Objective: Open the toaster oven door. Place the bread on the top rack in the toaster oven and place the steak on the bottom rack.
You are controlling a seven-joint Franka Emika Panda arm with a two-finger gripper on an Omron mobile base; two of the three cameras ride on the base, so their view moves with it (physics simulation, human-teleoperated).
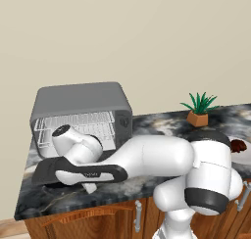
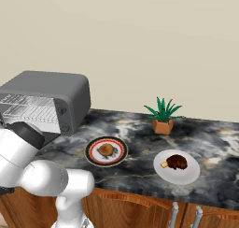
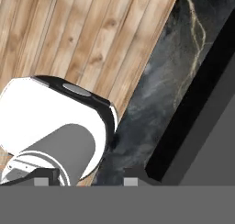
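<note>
The toaster oven [image 1: 81,98] stands at the counter's left end. The toaster oven door [image 1: 45,172] lies folded down flat in front of it. Inside show the top rack [image 1: 78,119] and the bottom rack [image 1: 49,138]. My gripper [image 1: 89,187] hangs low over the door's front edge, pointing down. In the hand view my gripper [image 3: 86,182] is open, its tips apart with nothing between them, and the dark door [image 3: 215,140] lies beside the right tip. The bread [image 2: 107,150] rests on a dark-rimmed plate [image 2: 91,146]. The steak [image 2: 177,162] lies on a white plate [image 2: 179,177].
A small potted plant [image 2: 162,115] stands at the back of the marble counter [image 2: 140,133]. Wooden cabinet fronts [image 1: 93,218] with metal handles run below the counter edge. The hand view looks past the counter edge [image 3: 160,81] down onto a wooden floor [image 3: 69,35].
</note>
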